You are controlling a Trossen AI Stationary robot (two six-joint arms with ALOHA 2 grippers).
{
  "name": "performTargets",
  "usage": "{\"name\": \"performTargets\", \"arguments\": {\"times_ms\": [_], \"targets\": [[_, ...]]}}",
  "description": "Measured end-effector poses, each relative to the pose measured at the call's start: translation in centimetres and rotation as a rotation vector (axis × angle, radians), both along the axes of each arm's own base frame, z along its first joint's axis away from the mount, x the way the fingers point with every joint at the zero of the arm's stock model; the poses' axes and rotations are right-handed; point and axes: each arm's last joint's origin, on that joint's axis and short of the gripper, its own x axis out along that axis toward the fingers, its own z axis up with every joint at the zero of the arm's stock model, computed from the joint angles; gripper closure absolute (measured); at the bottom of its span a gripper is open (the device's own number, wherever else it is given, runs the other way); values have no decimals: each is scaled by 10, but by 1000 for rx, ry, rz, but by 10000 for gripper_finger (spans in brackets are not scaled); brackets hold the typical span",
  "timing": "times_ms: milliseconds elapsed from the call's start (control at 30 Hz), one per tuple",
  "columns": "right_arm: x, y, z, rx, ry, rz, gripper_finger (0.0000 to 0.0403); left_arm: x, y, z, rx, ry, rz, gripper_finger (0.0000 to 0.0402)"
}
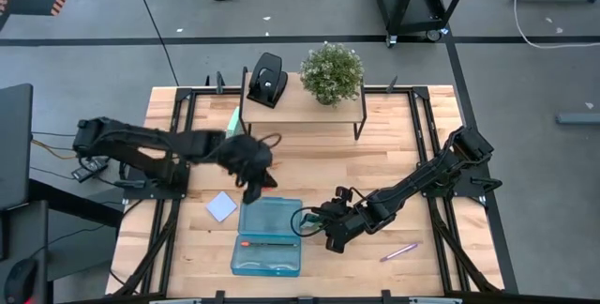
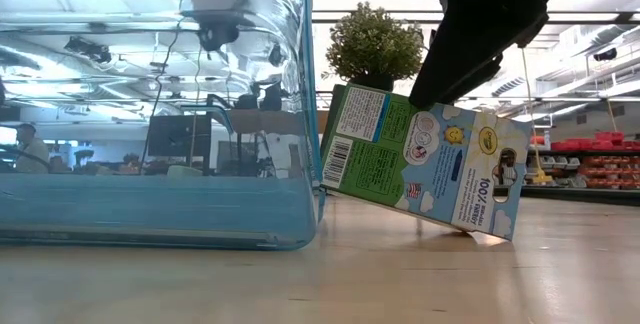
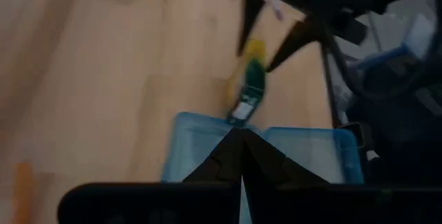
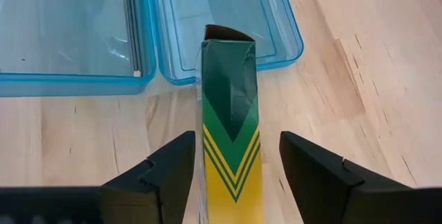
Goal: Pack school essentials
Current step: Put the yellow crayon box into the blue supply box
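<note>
The yellow-green crayon box (image 4: 231,113) stands tilted on the wood, right of the open clear blue case (image 1: 267,238), with my right gripper (image 4: 237,137) part open around it. The case holds a dark grey pencil with an orange end. My left gripper (image 3: 242,144) hangs shut and empty above the case's far edge (image 1: 251,174). A small red thing (image 1: 270,181) shows beside it. The pale blue note pad (image 1: 222,206) lies flat left of the case, and the pink-purple pen (image 1: 398,251) lies near the right front. My right gripper has the crayon box between its two fingers, one beside each broad face, along the upper narrow green-and-yellow side (image 4: 231,162). The fingers slant down from the table's right and lie along the box. The box is tilted: its end toward the case is raised and its lower right corner (image 2: 492,232) is on the table.
A raised wooden shelf (image 1: 300,112) at the back carries the black hole punch (image 1: 267,79) and a potted plant (image 1: 331,71). A mint-green block (image 1: 232,119) lies under the shelf's left end. Bare wood lies right of the case and along the front edge.
</note>
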Motion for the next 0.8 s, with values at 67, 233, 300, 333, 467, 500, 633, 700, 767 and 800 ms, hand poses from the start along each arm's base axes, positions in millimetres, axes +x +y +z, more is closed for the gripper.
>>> {"name": "performTargets", "arguments": {"times_ms": [67, 233, 300, 333, 467, 500, 633, 700, 767, 800], "targets": [[0, 0, 0, 2, 1, 2, 183, -1, -9, -9, -11, -23, 1, 388], [0, 1, 0, 17, 8, 10, 183, 5, -27, -32, 16, 13, -35, 393], [0, 1, 0, 22, 9, 11, 183, 11, -33, -38, 20, 10, -48, 392], [0, 1, 0, 24, 10, 12, 183, 15, -36, -42, 20, 5, -56, 389], [0, 1, 0, 31, 8, 11, 183, 29, -49, -56, 17, -25, -89, 379], [0, 1, 0, 32, 6, 11, 183, 32, -52, -59, 16, -35, -94, 378], [1, 2, 1, 43, -5, 14, 183, 40, -59, -72, 24, -39, -96, 378], [1, 2, 1, 48, -5, 17, 185, 44, -60, -77, 27, -43, -93, 383], [1, 2, 1, 48, -4, 17, 192, 47, -61, -81, 28, -45, -91, 389], [1, 2, 1, 49, -5, 17, 197, 49, -62, -83, 26, -54, -91, 391]]}}
